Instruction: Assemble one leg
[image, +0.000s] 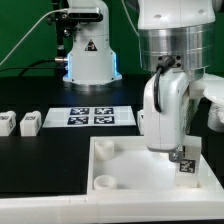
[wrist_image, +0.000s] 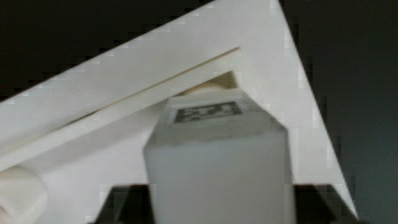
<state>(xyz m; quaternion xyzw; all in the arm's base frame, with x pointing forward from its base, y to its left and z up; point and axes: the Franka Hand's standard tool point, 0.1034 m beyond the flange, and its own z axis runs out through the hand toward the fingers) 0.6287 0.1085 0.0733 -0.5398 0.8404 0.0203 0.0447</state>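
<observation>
Gripper (image: 178, 150): we see it lowered over the near right corner of the tray-like piece on the exterior view's right, its jaws set about the leg (image: 184, 162). In the wrist view the leg (wrist_image: 217, 150) stands between the finger pads (wrist_image: 125, 205), but we cannot tell whether the pads are clamping it or have slackened off.

Leg: small white post, tag face toward the camera in the exterior view, standing roughly upright at that corner of the tray-like piece (image: 110, 170). Whether its lower end is seated in the corner socket we cannot see; the gripper and the tray wall hide the joint.

Progress, our judgement: the leg has been brought to its corner and appears to be at the inserting or fastening step. Left to do: confirm it is fully seated, then let go and withdraw.

Other furniture parts: two more small white posts (image: 29, 123) lie near the desk's edge on the exterior view's left, well apart from the tray-like piece. A round socket (image: 102, 183) at the tray's near left corner stands unfilled.

Surface: dark desk (image: 40, 150); the marker board (image: 90, 116) lies flat beyond the tray-like piece.

Room: a white lamp-like base with a blue glow (image: 88, 60) behind the marker board, dark cables beside it, green backdrop.
</observation>
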